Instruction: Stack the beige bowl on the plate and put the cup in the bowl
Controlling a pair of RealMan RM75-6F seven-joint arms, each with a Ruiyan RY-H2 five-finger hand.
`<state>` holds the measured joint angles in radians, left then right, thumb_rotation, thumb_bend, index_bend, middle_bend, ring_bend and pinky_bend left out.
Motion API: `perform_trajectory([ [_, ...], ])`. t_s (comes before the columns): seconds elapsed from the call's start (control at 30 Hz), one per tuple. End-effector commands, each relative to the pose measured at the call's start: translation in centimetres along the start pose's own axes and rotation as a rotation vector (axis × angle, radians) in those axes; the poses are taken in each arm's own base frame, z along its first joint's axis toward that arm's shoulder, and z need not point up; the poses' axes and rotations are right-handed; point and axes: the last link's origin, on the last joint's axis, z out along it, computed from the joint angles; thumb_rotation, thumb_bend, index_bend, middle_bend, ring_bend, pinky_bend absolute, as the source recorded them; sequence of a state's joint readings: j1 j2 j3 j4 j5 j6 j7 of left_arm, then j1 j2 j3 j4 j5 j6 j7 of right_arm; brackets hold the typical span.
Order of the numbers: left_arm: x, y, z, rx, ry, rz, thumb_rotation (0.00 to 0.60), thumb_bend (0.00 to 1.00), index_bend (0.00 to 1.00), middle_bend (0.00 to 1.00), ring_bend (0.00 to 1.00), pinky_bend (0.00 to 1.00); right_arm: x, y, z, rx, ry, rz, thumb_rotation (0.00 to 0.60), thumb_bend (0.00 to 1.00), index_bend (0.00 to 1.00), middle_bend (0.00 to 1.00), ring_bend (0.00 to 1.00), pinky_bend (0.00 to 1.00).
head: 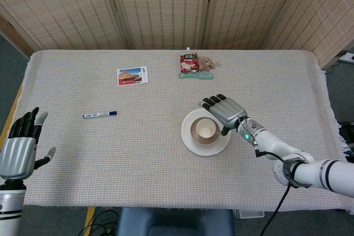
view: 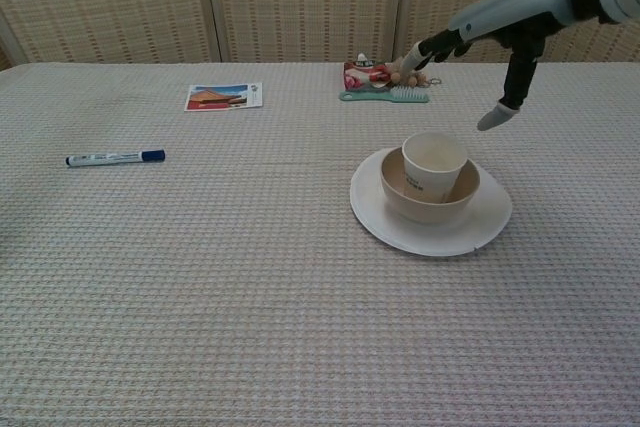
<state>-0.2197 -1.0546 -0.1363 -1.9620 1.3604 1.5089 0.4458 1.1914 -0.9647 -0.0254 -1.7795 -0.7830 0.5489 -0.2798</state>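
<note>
On the tabletop you have 1 plate, 1 beige bowl and 1 cup, stacked together. You also have 1 blue-capped marker toward the left edge, 1 postcard, and 1 cluster of small items near the far edge. 2 hands show: the left hand and the right hand.

Nothing here reads clearly. The cup, standing in the beige bowl, carries a short line of dark print on its side in the chest view — too small to make out. The card near the far edge shows a red building picture with a small mark at one corner, unreadable. The red packet has printed graphics — no legible word. The pen barrel shows no readable lettering.
</note>
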Motion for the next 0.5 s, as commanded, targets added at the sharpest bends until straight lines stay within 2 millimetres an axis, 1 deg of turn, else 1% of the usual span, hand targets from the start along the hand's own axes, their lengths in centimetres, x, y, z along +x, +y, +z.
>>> perform_trajectory([
  [0.03,0.2,0.3,0.4,0.000,-0.014,-0.020,0.600,0.30,0.00,0.00,0.00,0.14,0.4,1.7,-4.2,-0.017,0.108,0.064,0.600,0.24,0.00,0.00,0.00,0.00],
  [0.07,0.2,0.2,0.4,0.005,-0.016,-0.013,0.600,0.30,0.00,0.00,0.00,0.14,0.1,2.3,-5.0,-0.028,0.143,0.072,0.600,0.24,0.00,0.00,0.00,0.00],
  [0.1,0.4,0.0,0.4,0.015,-0.018,-0.007,0.600,0.30,0.00,0.00,0.00,0.14,-0.5,3.3,-6.2,-0.047,0.196,0.072,0.600,0.24,0.00,0.00,0.00,0.00],
  [0.17,0.6,-0.2,0.3,0.025,-0.016,-0.008,0.600,0.30,0.00,0.00,0.00,0.14,-1.7,4.9,-7.8,-0.087,0.279,0.058,0.600,0.23,0.00,0.00,0.00,0.00],
  [0.2,0.8,-0.4,0.2,0.028,-0.016,-0.007,0.600,0.30,0.00,0.00,0.00,0.14,-2.7,6.0,-8.9,-0.119,0.328,0.045,0.600,0.22,0.00,0.00,0.00,0.00],
  [0.23,0.8,-0.5,0.2,0.028,-0.017,-0.006,0.600,0.29,0.00,0.00,0.00,0.14,-3.3,6.5,-9.4,-0.136,0.348,0.040,0.600,0.21,0.00,0.00,0.00,0.00],
  [0.3,0.7,-0.6,-0.1,0.018,-0.029,-0.001,0.600,0.30,0.00,0.00,0.00,0.14,-5.3,8.1,-11.2,-0.203,0.411,0.040,0.600,0.20,0.00,0.00,0.00,0.00],
  [0.4,0.3,-0.7,-0.3,-0.001,-0.050,-0.001,0.600,0.30,0.00,0.00,0.00,0.14,-7.5,9.4,-13.2,-0.270,0.468,0.052,0.600,0.20,0.00,0.00,0.00,0.00],
  [0.5,-0.3,-0.9,-0.7,-0.010,-0.062,0.020,0.600,0.30,0.00,0.00,0.00,0.14,-9.6,10.1,-15.0,-0.326,0.513,0.069,0.600,0.20,0.00,0.00,0.00,0.00],
])
